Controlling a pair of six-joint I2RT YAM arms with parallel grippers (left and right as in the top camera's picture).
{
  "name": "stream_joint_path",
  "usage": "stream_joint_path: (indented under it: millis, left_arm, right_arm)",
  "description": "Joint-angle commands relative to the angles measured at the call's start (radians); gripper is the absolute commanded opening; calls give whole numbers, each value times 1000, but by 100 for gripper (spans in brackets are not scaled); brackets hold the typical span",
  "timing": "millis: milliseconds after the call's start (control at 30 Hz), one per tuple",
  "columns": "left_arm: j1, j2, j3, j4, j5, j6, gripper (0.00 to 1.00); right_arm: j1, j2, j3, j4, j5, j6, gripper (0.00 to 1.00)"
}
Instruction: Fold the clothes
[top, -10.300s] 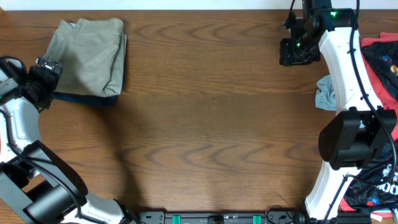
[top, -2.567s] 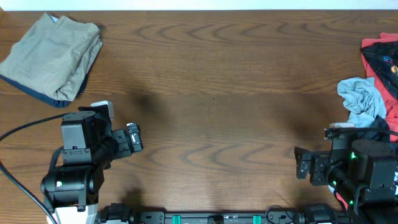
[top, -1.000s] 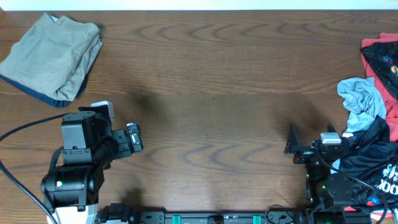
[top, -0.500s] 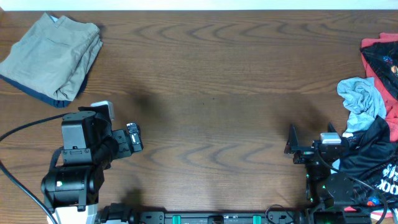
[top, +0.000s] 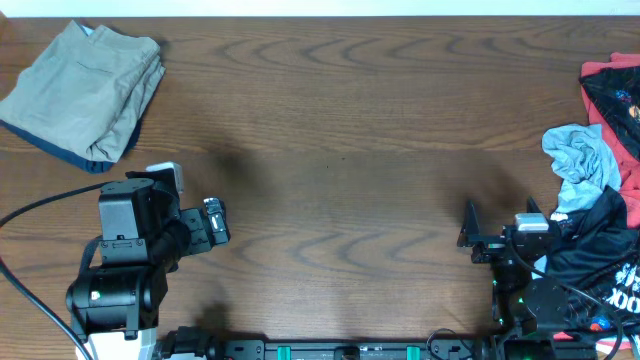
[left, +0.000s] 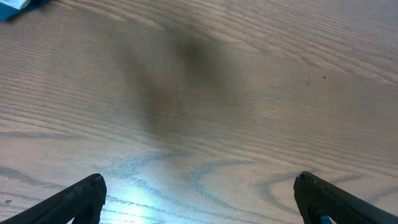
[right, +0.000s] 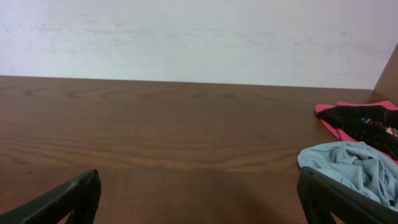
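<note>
We see the worktop (top: 340, 120) with both arms tucked at its near edge. The left gripper (top: 215, 222) and right gripper (top: 468, 232) are spread wide, holding nothing. The khaki clothes (top: 85, 90) lie folded and askew in the far-left corner over a navy piece (top: 70, 155). A light blue garment (top: 580, 160) and a red-and-black garment (top: 612, 85) are heaped at the right.

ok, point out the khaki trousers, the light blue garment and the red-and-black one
khaki trousers (top: 85, 85): overhead, middle of the folded top layer
light blue garment (top: 580, 160): overhead, centre of the crumpled heap
red-and-black garment (top: 612, 95): overhead, dark printed middle
</note>
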Motion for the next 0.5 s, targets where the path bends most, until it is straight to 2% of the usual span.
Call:
stream_joint_path:
  millis: [0, 233, 467]
  left_arm:
    - [-2, -22, -5, -2, -9, -4, 98]
    - [-2, -176, -77, 5, -116, 11, 98]
    - [-2, -490, -388, 259, -113, 22, 98]
  right_arm:
    - [-9, -6, -1, -5, -4, -11, 99]
    - [-9, -6, -1, -5, -4, -11, 99]
    - [-9, -6, -1, -5, -4, -11, 99]
